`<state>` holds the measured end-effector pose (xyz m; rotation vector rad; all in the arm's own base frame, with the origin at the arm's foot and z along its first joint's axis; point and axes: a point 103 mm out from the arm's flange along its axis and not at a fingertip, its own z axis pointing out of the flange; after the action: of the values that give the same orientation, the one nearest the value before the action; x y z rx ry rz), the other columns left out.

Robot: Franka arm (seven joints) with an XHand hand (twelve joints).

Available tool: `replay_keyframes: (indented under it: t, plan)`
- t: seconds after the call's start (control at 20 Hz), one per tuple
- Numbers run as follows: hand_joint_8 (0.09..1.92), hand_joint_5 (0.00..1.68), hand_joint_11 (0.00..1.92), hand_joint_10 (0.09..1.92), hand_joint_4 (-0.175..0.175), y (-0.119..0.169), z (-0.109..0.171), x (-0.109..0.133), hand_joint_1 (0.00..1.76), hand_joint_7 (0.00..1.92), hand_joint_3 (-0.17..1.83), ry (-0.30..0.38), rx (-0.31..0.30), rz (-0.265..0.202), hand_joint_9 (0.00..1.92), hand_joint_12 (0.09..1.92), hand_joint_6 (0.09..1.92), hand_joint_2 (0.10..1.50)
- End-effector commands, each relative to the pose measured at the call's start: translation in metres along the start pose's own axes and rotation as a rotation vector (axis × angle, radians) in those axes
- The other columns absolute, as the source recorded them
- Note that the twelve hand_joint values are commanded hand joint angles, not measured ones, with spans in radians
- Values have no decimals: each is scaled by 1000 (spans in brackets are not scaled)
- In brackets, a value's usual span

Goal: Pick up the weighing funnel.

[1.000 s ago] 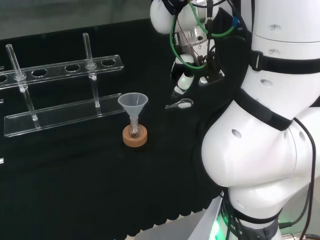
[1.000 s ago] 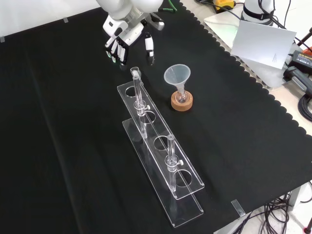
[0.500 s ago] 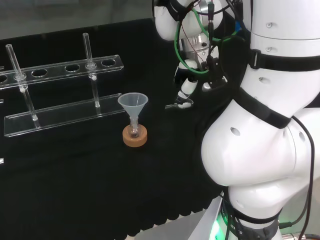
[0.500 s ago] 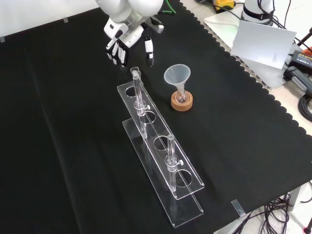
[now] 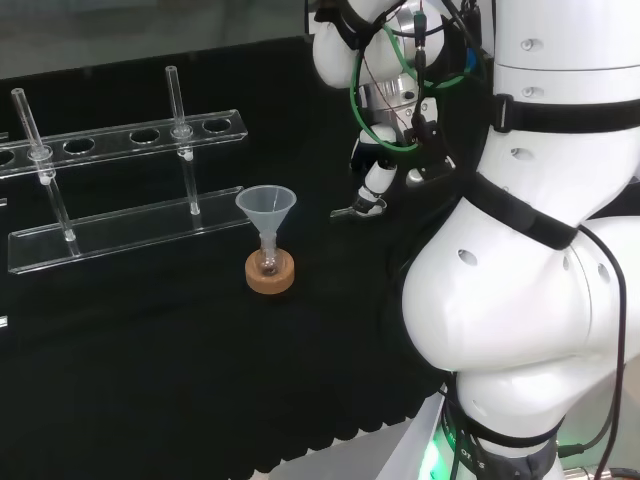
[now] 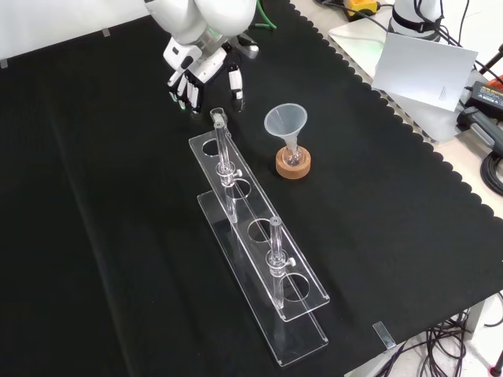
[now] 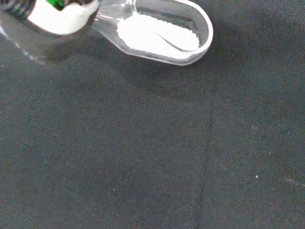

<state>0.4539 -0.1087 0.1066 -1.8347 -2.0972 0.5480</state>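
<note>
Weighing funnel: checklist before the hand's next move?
1. Target located: ok, weighing funnel lies on the cloth under the hand.
2. Contents: ok, white powder sits in the scoop, none seen on the cloth.
3. Contact: not ok, one fingertip is still above the stem end.
4. Grasp closed: not ok, front view shows fingers straight, thumb apart.
5. Clearance: ok, funnel and tube rack stand apart from the hand.
6. Stem pinch point: cannot tell, hidden by the fingertip.
</note>
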Motion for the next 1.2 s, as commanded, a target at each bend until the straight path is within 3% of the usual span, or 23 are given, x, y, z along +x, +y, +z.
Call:
replay_keyframes:
  t: [0.05, 0.6, 1.0, 1.2]
  plan:
    - [364, 784, 0, 559, 87, 12, 7, -6, 858, 891, 29, 33, 26, 15, 468, 1139, 142, 671]
    - [362, 792, 0, 554, 94, 18, 32, -16, 867, 897, 32, 79, 79, 29, 474, 1146, 154, 672]
    - [363, 817, 0, 548, 113, 19, 38, -20, 867, 917, 34, 83, 84, 33, 480, 1157, 179, 673]
    - [330, 862, 0, 503, 152, 18, 37, -21, 871, 1012, 56, 90, 77, 37, 523, 1181, 389, 666]
